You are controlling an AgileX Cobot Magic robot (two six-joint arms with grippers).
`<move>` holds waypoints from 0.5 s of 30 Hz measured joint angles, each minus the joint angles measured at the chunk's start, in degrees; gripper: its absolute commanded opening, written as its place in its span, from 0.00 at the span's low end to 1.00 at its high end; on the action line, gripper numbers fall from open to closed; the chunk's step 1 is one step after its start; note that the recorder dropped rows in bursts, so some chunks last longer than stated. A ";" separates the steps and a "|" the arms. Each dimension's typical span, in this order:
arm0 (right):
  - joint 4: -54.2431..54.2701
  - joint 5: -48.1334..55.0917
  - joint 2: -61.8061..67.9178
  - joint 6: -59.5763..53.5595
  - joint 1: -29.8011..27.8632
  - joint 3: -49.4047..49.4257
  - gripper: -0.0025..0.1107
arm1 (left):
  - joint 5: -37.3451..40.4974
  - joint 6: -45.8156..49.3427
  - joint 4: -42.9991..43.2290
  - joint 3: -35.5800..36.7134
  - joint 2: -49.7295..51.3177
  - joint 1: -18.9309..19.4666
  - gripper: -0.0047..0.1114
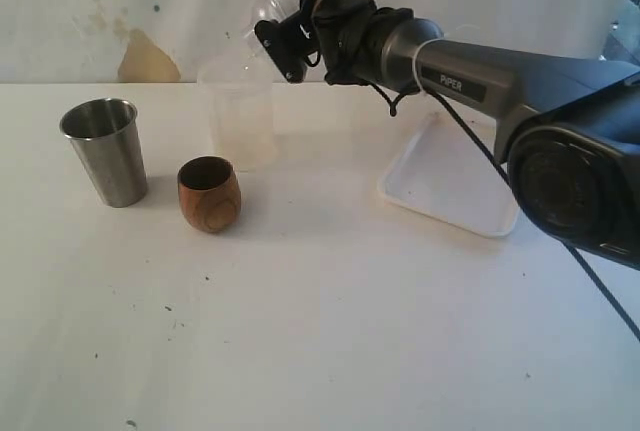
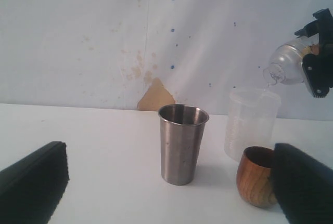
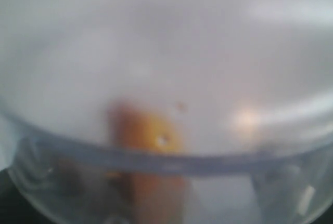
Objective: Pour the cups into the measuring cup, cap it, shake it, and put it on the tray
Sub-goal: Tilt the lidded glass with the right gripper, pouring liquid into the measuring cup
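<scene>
- On the bench [image 1: 320, 331], toward the right arm, lies the tray [image 1: 450, 186].
- Right gripper [image 1: 300, 11] clamps a clear vessel [image 1: 268, 1], tilted above the measuring cup [image 1: 240, 121].
- Left gripper [image 2: 170, 148] is spread wide, facing the tumbler [image 1: 103, 151].
- Wooden cup [image 1: 210, 194] stands just beside the tumbler.

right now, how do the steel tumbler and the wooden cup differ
The steel tumbler is taller than the wooden cup. The steel tumbler tapers straight toward its base; the wooden cup is rounded. The steel tumbler is grey metal, the wooden cup brown with grain. Both stand upright and open-topped.
</scene>
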 measured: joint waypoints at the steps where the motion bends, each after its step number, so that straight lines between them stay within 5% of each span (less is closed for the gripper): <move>1: 0.00 0.00 0.00 0.11 0.11 0.00 0.02 | 0.00 0.00 0.00 0.00 0.00 0.00 0.94; 15: 0.00 1.34 0.00 0.10 0.92 -0.49 0.02 | 0.00 0.00 0.00 0.00 0.00 0.00 0.94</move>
